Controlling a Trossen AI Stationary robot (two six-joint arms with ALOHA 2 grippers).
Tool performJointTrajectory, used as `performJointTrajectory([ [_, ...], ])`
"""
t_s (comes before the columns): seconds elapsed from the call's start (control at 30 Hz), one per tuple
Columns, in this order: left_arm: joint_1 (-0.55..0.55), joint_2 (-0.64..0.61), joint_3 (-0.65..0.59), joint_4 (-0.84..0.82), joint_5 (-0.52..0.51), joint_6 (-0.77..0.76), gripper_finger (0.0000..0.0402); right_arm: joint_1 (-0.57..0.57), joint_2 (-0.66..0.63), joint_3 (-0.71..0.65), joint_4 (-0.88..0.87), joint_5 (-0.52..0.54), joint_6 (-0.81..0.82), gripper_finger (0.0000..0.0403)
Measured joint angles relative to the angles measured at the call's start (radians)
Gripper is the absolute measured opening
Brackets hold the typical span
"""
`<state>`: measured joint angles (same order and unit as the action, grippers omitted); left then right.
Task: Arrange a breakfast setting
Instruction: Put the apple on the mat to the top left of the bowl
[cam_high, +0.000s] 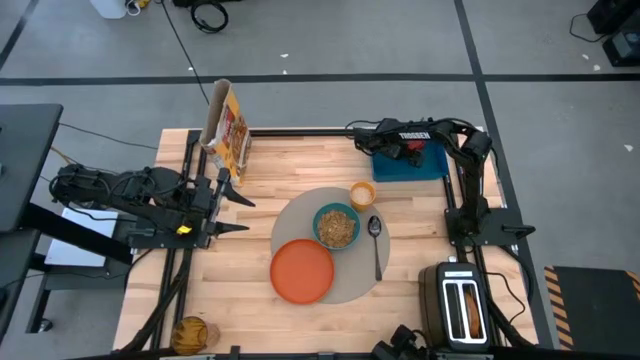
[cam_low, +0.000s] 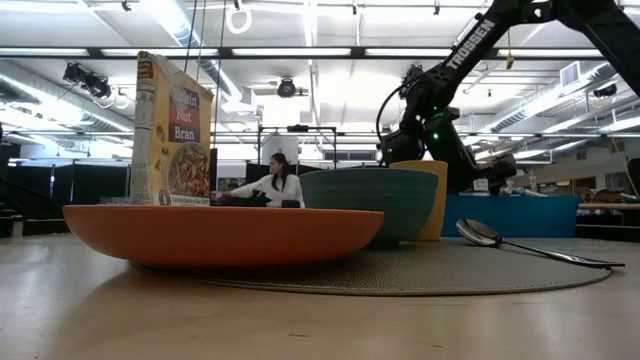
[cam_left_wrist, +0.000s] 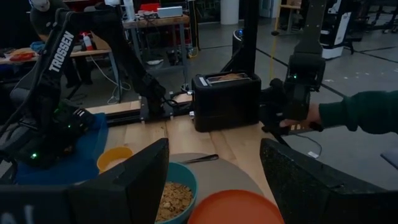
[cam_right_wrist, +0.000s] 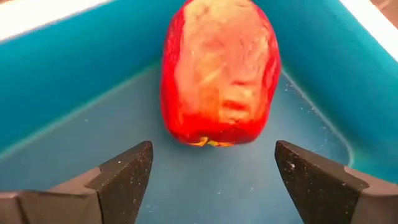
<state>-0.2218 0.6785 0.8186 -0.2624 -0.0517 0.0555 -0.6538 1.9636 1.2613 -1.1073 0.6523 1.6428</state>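
While the right gripper (cam_right_wrist: 211, 177) hangs with its fingers (cam_right_wrist: 127, 174) spread wide and empty, the red apple (cam_right_wrist: 219, 71) sits just ahead of them in the blue tray (cam_high: 425, 165) at the table's far right corner. Toward the middle lies the grey mat (cam_high: 345, 275) — on it the orange plate (cam_high: 301, 270), the teal bowl (cam_high: 337, 226) filled with cereal, the orange cup (cam_high: 362, 194) at its far edge and the metal spoon (cam_high: 375, 240). Over at the left edge, the left gripper (cam_high: 243, 214) waits with fingers apart — beside the cereal box (cam_high: 226, 127).
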Motion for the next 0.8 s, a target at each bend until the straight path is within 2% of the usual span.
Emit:
performJointTrajectory([
  [0.3,0.000,0.000,0.000,-0.005,0.000,0.000,0.0260,-0.032,0.000,-0.001,-0.052,0.064,0.100,0.0345],
  [0.8,0.000,0.000,0.000,-0.013,-0.020,0.002,0.0260,-0.064,0.031,-0.014,-0.014,0.141,0.108,0.0345],
])
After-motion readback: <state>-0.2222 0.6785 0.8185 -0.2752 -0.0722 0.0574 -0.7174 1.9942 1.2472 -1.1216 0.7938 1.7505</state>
